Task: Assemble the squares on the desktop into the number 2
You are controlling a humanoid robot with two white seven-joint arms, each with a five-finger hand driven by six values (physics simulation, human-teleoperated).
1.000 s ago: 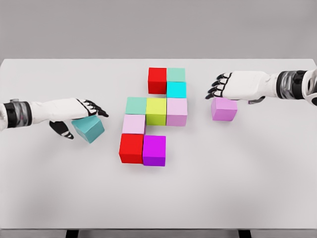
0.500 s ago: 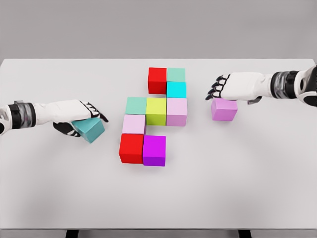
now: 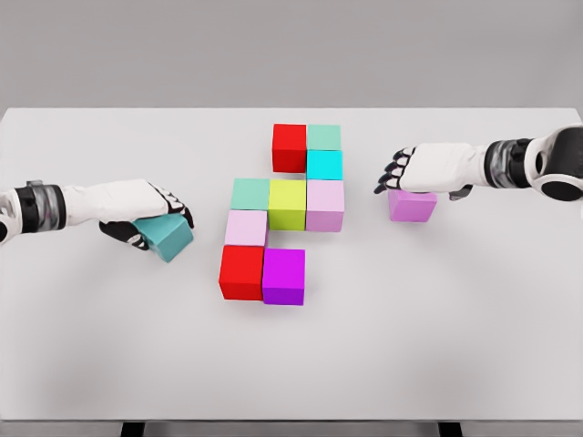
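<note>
1. You see a wide white table (image 3: 91, 364) in front of a plain gray wall.
2. In the middle of the table sits a group of blocks that touch each other. Use the yellow block (image 3: 287, 204) as your marker.
3. Behind the yellow block, a red block (image 3: 290, 147) and a green block (image 3: 323, 137) make the top row, with a bright blue block (image 3: 324, 165) under the green one.
4. A mint block (image 3: 250, 193) touches the yellow block's left side, and a pale pink block (image 3: 325, 205) touches its right side.
5. In front, a light pink block (image 3: 246, 228) leads down to a second red block (image 3: 241, 271) and a purple block (image 3: 283, 276).
6. The bottom row looks short on its right end, so I think one more block goes beside the purple one.
7. Well to the left of the yellow block, your left hand (image 3: 137, 205) has its fingers curled around a tilted teal block (image 3: 166, 238).
8. Well to the right of the yellow block, your right hand (image 3: 414, 170) rests on top of a loose pink block (image 3: 413, 205). Its fingers point at the group and curl down. I cannot tell if they grip it.
9. The loose pink block sits nearer the gap than the teal one, so your right hand could fill it. The pink one would have to come toward you and left.
</note>
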